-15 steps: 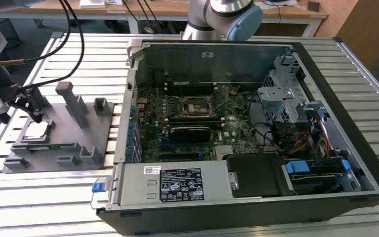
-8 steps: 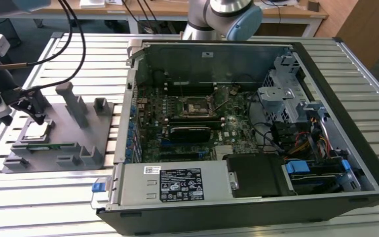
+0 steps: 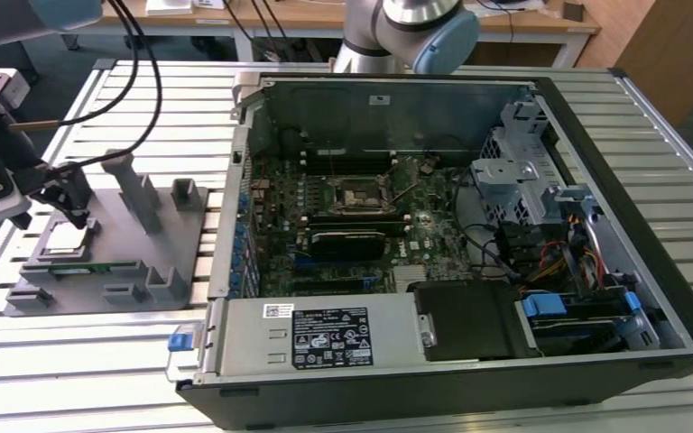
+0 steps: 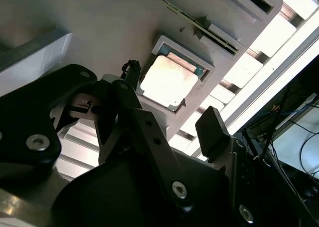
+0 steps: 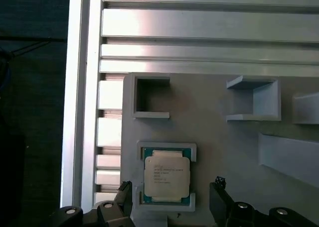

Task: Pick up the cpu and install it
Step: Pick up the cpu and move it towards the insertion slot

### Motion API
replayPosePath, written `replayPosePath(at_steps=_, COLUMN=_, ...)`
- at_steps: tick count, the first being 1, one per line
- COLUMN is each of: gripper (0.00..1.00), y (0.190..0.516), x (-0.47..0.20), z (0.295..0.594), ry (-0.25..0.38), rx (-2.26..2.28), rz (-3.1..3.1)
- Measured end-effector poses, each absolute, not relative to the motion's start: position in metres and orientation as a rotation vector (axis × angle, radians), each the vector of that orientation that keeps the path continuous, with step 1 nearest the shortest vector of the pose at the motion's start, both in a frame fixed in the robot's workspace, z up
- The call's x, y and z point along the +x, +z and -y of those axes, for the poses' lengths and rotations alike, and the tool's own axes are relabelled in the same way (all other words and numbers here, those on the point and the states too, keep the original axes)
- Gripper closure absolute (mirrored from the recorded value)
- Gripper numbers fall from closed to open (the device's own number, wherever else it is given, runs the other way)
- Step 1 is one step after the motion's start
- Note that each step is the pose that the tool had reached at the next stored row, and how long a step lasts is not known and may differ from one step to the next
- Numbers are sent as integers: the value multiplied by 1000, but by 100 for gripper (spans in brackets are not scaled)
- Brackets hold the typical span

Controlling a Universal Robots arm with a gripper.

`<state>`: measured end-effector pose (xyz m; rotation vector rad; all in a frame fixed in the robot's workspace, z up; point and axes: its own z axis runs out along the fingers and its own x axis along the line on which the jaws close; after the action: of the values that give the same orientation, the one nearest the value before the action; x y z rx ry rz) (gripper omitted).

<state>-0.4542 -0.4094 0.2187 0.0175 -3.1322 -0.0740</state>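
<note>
Two black fingers [image 5: 124, 197] of the claw [image 5: 171, 184] stand wide apart, one on either side of the cpu [image 5: 167, 174]. We see the cpu lying flat in a raised-rim recess of the grey holder plate [image 5: 209, 137]. In the exterior view a green memory stick [image 3: 82, 267] lies just beside it, and grey posts [image 3: 130, 189] rise behind. Well apart, toward that view's right on the slatted desk [image 3: 142, 81], the open computer case [image 3: 671, 298] shows its socket frame [image 3: 359, 194].
</note>
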Motion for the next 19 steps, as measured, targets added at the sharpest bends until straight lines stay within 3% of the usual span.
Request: replayPosePath(at_steps=19, gripper=28, y=196, x=-458, z=407, ry=-58, rx=-8, rz=3142)
